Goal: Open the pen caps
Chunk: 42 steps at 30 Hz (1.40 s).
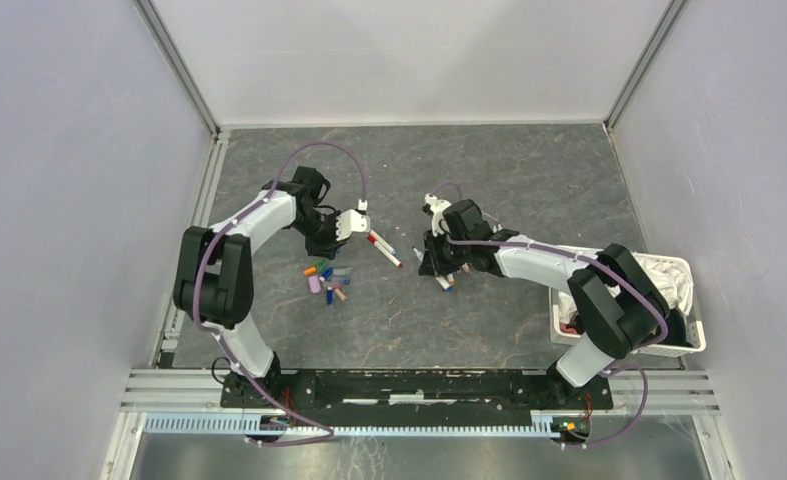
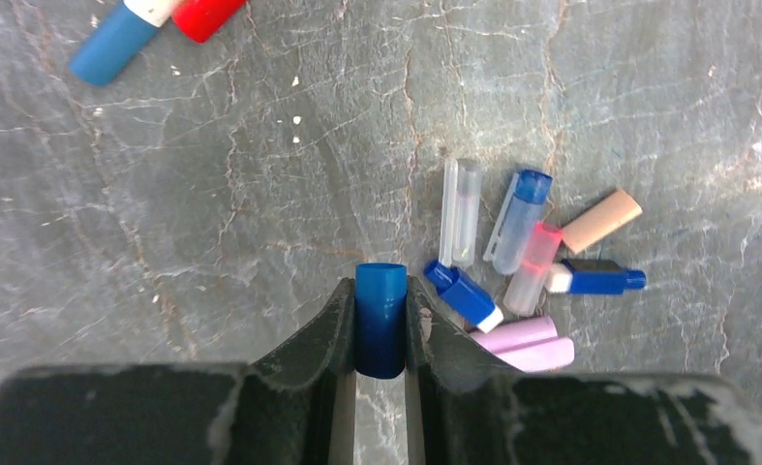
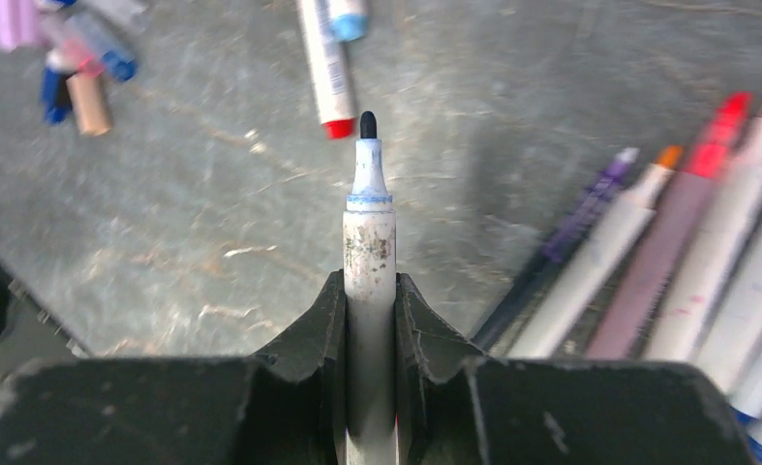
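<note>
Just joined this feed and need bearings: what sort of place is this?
Likely a lab robot test cell: plain white panel walls on aluminium frame posts enclose a grey marbled tabletop.

**Grey, stone-veined table (image 1: 529,190) strewn with loose caps and pens**

Left of centre, the pen caps (image 1: 327,280) lie in a tight cluster. Among them are a clear cap (image 2: 461,211), a tan cap (image 2: 601,220), a dark blue cap (image 2: 464,295) and two lilac caps (image 2: 522,344) touching side by side. Near the cluster, toward the middle, a pair of pens (image 1: 384,248) lies close together, one end red and one blue. Further right a row of pens (image 3: 648,252) lies fanned side by side. A white basket (image 1: 694,335) sits at the table's right edge.
</note>
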Each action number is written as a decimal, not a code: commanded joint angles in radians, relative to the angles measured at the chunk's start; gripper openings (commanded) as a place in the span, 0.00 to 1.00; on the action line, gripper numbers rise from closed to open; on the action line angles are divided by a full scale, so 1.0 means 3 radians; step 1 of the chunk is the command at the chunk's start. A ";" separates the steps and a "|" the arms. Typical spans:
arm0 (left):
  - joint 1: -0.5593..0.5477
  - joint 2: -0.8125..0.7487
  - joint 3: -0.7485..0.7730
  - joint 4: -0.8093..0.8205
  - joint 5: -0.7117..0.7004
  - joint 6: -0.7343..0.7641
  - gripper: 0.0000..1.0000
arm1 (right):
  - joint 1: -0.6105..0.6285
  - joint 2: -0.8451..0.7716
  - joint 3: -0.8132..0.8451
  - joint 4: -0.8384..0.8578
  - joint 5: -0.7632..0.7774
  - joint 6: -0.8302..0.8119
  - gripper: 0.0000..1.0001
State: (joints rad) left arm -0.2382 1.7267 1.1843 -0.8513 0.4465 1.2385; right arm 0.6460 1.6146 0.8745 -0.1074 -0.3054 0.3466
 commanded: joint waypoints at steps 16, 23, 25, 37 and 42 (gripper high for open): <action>-0.0025 0.0104 0.0109 0.0033 0.0240 -0.0525 0.99 | 0.0394 0.0490 0.0310 0.0194 0.1682 0.0458 0.13; -0.0024 -0.0384 0.0595 -0.0273 0.0327 -0.0849 1.00 | 0.0439 0.0495 0.0214 0.0098 0.1945 0.0442 0.29; -0.0021 -0.0493 0.0832 -0.0400 0.0328 -0.0964 1.00 | 0.0436 0.0454 0.0148 0.0092 0.1991 0.0420 0.33; 0.0001 -0.1309 0.0897 0.0509 -0.0100 -0.2115 1.00 | 0.0434 0.0044 -0.0160 0.0050 0.2172 0.0167 0.30; 0.0007 -0.1243 0.0962 0.0460 0.0013 -0.2372 1.00 | 0.0446 -0.0066 0.0055 0.0011 0.2123 0.0012 0.38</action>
State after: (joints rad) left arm -0.2417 1.3319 1.4723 -0.7567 0.4469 0.6697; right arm 0.7780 1.6470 0.8394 -0.0906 0.3023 0.3996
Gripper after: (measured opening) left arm 0.996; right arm 0.362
